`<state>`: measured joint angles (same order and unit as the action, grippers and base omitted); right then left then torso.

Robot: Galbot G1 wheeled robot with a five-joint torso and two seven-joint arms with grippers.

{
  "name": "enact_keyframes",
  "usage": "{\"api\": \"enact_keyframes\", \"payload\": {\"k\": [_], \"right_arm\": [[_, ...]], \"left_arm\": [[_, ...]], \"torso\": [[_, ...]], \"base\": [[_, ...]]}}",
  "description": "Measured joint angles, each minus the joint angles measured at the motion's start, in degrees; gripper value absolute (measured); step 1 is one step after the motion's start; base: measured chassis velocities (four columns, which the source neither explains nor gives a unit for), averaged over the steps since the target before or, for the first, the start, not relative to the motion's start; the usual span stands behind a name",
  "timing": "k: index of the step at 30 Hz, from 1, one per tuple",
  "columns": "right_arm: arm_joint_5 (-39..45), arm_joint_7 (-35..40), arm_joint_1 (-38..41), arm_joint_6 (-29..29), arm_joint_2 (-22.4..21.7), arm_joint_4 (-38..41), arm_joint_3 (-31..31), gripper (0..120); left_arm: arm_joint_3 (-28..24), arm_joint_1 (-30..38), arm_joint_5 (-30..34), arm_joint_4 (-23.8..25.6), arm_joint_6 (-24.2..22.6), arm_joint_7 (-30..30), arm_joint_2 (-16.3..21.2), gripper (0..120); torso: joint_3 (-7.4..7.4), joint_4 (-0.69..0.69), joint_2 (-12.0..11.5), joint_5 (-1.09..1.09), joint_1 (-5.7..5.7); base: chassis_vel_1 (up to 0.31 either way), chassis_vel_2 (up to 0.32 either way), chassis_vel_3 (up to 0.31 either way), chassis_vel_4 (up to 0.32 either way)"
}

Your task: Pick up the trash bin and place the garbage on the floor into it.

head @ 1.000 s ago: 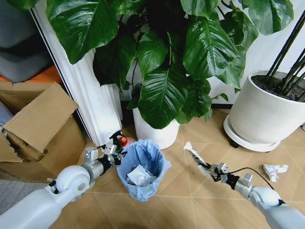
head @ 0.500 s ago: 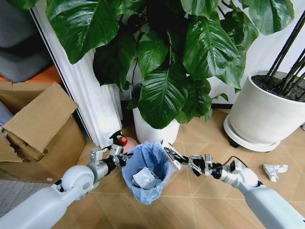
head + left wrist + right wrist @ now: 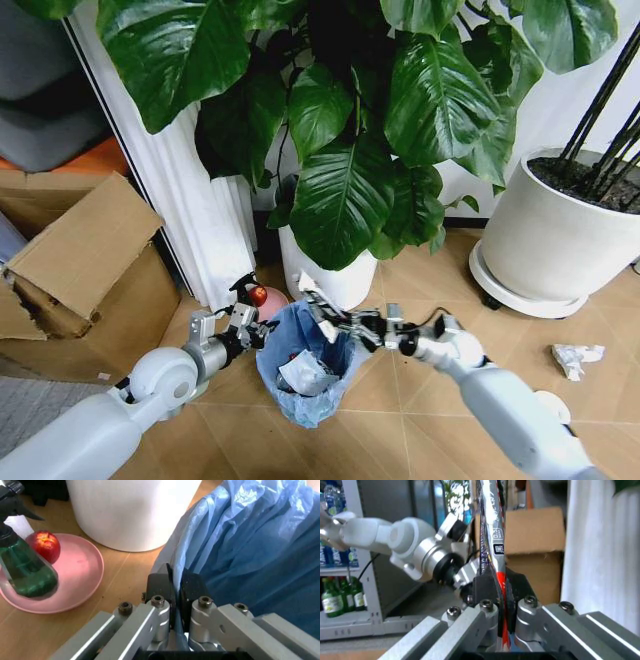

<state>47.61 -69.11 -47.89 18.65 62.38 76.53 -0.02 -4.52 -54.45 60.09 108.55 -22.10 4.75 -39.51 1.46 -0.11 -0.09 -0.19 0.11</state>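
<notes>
The trash bin (image 3: 322,345), lined with a light-blue bag (image 3: 250,547), hangs slightly tilted in front of the white plant pot. My left gripper (image 3: 247,327) (image 3: 175,581) is shut on its rim and bag. My right gripper (image 3: 347,326) (image 3: 501,588) reaches across the bin's opening, shut on a long white stick wrapper (image 3: 311,297) (image 3: 490,525) that points up and away over the bin. Crumpled white paper (image 3: 303,374) and a red scrap (image 3: 293,356) lie inside the bin. More garbage lies on the floor (image 3: 420,420) at right: a crumpled white piece (image 3: 576,358) and a white disc (image 3: 551,405).
A pink dish (image 3: 75,573) with a red apple (image 3: 45,545) and a green spray bottle (image 3: 25,570) sits beside the bin, by the white pot (image 3: 335,280). A big-leafed plant overhangs. A cardboard box (image 3: 85,270) stands at left, a large white pot (image 3: 545,240) at right.
My right gripper has carried the stick wrapper leftward from the open floor to above the bin. The left gripper has kept its hold on the bin's rim, which shifted slightly.
</notes>
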Motion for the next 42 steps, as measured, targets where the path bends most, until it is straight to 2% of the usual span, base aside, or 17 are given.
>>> {"api": "enact_keyframes", "payload": {"k": [3, 4, 7, 9, 11, 14, 16, 21, 25, 26, 28, 30, 31, 35, 36, 38, 42], "right_arm": [[-0.98, 0.27, 0.52, -1.58, -1.02, 0.01, -1.09, 13], [-0.98, 0.27, 0.52, -1.58, -1.02, 0.01, -1.09, 13], [-1.70, 0.40, 1.42, -1.88, -1.73, -0.15, -1.54, 29], [-1.76, 0.43, 1.51, -1.88, -1.93, -0.16, -1.61, 33], [-1.81, 0.48, 1.65, -1.92, -2.24, -0.17, -1.63, 43], [-1.90, 0.48, 1.69, -1.93, -2.40, -0.23, -1.63, 50], [-1.81, 0.48, 1.60, -1.94, -2.55, -0.20, -1.58, 62], [-2.30, 2.09, 0.79, -1.76, -3.14, 0.20, -0.52, 75], [-5.66, 11.33, -2.75, -0.12, -5.96, 0.15, 3.24, 93], [-5.66, 11.33, -2.75, -0.12, -5.96, 0.15, 3.24, 93], [-7.08, 20.46, -6.31, -0.51, -8.61, 1.66, 5.32, 99], [-8.38, 31.55, -10.70, -1.06, -10.66, 3.48, 7.82, 100], [-8.38, 31.55, -10.70, -1.06, -10.66, 3.48, 7.82, 100], [-11.15, 44.88, -18.09, -2.77, -12.22, 6.11, 13.63, 100], [-11.15, 44.88, -18.09, -2.77, -12.22, 6.11, 13.63, 100], [-12.77, 48.88, -25.65, -3.96, -13.05, 8.51, 19.65, 100], [-14.26, 51.36, -32.55, -4.09, -12.93, 10.43, 25.14, 100]], "left_arm": [[0.11, 0.00, 0.04, 0.01, -0.04, 0.13, -0.02, 0], [0.11, 0.00, 0.04, 0.01, -0.04, 0.13, -0.02, 0], [0.27, 0.07, 0.21, 0.12, -0.08, 0.16, 0.00, 0], [0.32, 0.15, 0.28, 0.13, -0.09, 0.18, 0.00, 0], [0.39, 0.32, 0.43, 0.13, -0.12, 0.21, -0.06, 0], [0.39, 0.36, 0.45, 0.12, -0.15, 0.21, -0.10, 0], [0.37, 0.43, 0.46, -0.06, -0.19, 0.24, -0.19, 0], [0.80, 0.28, 0.45, -0.13, -0.23, 0.45, -0.34, 0], [2.34, -0.77, 0.17, 0.26, -0.39, 0.92, -0.70, 0], [2.34, -0.77, 0.17, 0.26, -0.39, 0.92, -0.70, 0], [3.67, -1.80, -0.42, 0.49, -0.44, 1.09, -0.64, 0], [5.04, -3.16, -0.89, 1.19, -0.44, 1.04, -0.11, 0], [5.04, -3.16, -0.89, 1.19, -0.44, 1.04, -0.11, 0], [7.50, -4.96, -1.44, 2.02, -0.44, 1.42, 0.29, 0], [7.50, -4.96, -1.44, 2.02, -0.44, 1.42, 0.29, 0], [9.09, -6.03, -1.92, 2.33, -0.44, 2.00, 0.17, 0], [10.27, -7.28, -2.39, 2.55, -0.43, 2.49, -0.01, 0]], "torso": [[0.00, -0.03, 0.00, 0.00, 0.00], [0.00, -0.03, 0.00, 0.00, 0.00], [0.00, -0.02, 0.00, 0.00, 0.00], [0.00, -0.02, 0.00, 0.01, 0.00], [-0.01, -0.02, 0.00, 0.01, 0.00], [0.00, -0.02, 0.00, 0.01, 0.00], [-0.01, -0.02, 0.00, 0.01, 0.00], [-0.01, -0.01, 0.00, 0.02, 0.00], [-0.01, 0.00, 0.00, 0.03, 0.00], [-0.01, 0.00, 0.00, 0.03, 0.00], [-0.01, -0.02, 0.00, -0.01, 0.00], [-0.01, -0.04, 0.01, 0.03, 0.00], [-0.01, -0.04, 0.01, 0.03, 0.00], [-0.01, 0.00, 0.02, 0.04, -0.01], [-0.01, 0.00, 0.02, 0.04, -0.01], [-0.01, -0.01, 0.02, 0.02, -0.01], [-0.01, -0.03, 0.02, 0.00, -0.01]], "base": [[0.000, 0.000, 0.000, 0.000], [0.000, 0.000, 0.000, 0.000], [0.000, 0.000, 0.000, 0.000], [0.000, 0.000, 0.000, 0.000], [0.000, 0.000, 0.000, 0.000], [0.000, 0.000, 0.000, 0.000], [0.000, 0.000, 0.000, 0.000], [0.000, 0.000, 0.000, 0.000], [0.000, 0.000, 0.000, 0.000], [0.000, 0.000, 0.000, 0.000], [0.000, 0.000, 0.000, 0.000], [0.000, 0.000, 0.000, 0.000], [0.000, 0.000, 0.000, 0.000], [0.000, 0.000, 0.000, 0.000], [0.000, 0.000, 0.000, 0.000], [0.000, 0.000, 0.000, 0.000], [0.000, 0.000, 0.000, 0.000]]}}
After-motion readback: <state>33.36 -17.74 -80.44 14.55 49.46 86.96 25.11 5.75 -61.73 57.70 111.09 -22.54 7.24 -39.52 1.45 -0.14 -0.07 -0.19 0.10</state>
